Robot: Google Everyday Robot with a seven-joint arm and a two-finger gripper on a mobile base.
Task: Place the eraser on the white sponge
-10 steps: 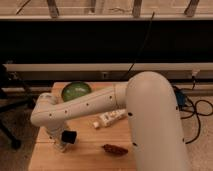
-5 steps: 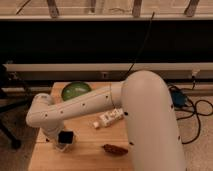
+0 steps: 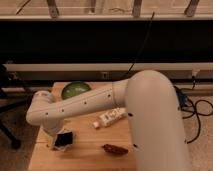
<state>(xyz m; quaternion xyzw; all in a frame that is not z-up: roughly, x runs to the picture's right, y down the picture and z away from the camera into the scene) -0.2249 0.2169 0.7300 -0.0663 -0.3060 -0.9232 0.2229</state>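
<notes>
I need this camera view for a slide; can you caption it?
Robot arm reaches across a wooden table; its gripper sits low at the left edge by the eraser, with a green bowl and white bottle nearby.

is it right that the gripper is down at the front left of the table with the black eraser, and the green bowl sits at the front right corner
Not quite. The camera view shows the green bowl at the back left of the table, not the front right corner. The gripper is indeed at the front left, at the black eraser.
</notes>
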